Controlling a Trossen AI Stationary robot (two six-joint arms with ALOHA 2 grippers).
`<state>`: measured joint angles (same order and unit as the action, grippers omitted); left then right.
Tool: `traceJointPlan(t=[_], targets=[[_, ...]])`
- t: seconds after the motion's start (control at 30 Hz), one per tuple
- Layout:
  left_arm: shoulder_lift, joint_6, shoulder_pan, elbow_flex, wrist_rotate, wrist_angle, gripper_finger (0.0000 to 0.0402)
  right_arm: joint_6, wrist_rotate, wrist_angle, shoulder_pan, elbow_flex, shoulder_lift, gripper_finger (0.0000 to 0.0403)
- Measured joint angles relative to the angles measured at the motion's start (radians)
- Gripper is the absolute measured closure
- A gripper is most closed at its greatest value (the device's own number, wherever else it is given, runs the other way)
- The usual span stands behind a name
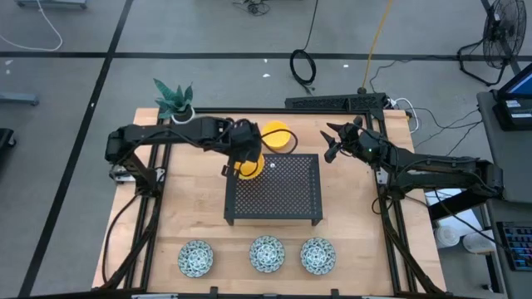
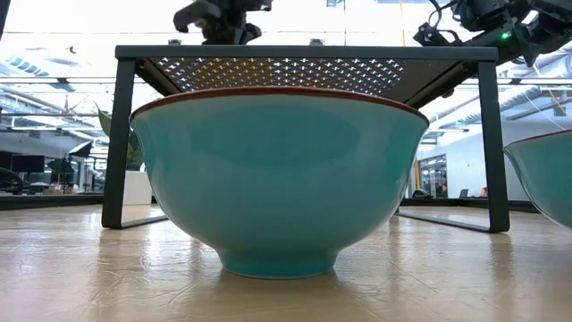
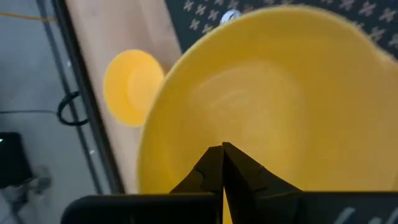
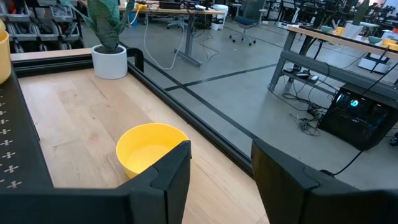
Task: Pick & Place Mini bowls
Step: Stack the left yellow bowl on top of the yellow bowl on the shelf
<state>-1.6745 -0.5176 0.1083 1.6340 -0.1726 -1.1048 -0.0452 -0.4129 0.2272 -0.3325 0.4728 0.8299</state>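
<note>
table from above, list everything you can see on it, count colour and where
patterned bowls: three, white with blue-green pattern, in a row along the near edge
yellow bowls: two in sight, one on the wood behind the rack, one at the rack's left rear corner
rack: one, black perforated metal, table centre
potted plant: one, green in a white pot, far left corner
table: one, light wood
left claw: shut and empty, over the yellow bowl at the rack corner
right claw: open, hovering right of the other yellow bowl
</note>
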Motion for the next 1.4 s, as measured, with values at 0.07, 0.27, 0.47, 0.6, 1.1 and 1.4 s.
traceJointPlan(t=[0.07, 0.27, 0.47, 0.6, 1.1, 1.4], targets=[[0.000, 0.007, 0.000, -0.023, 0.028, 0.005, 0.0394, 0.000, 0.000, 0.000, 0.000, 0.000, 0.000, 0.0248], [0.000, 0.071, 0.001, -0.060, 0.047, 0.006, 0.0398, 0.000, 0.000, 0.000, 0.000, 0.000, 0.000, 0.0248], [0.001, 0.075, -0.007, -0.072, 0.012, 0.021, 0.0389, 0.006, 0.000, 0.000, 0.000, 0.000, 0.000, 0.0248], [-0.001, 0.063, -0.028, -0.040, -0.112, 0.050, 0.0397, 0.007, 0.000, 0.000, 0.000, 0.000, 0.000, 0.0248], [-0.015, 0.078, 0.045, -0.117, -0.014, 0.174, 0.0392, 0.007, 0.000, 0.000, 0.000, 0.000, 0.000, 0.0248], [-0.011, 0.128, 0.013, -0.118, -0.030, 0.136, 0.0397, 0.007, 0.000, 0.000, 0.000, 0.000, 0.000, 0.0248]])
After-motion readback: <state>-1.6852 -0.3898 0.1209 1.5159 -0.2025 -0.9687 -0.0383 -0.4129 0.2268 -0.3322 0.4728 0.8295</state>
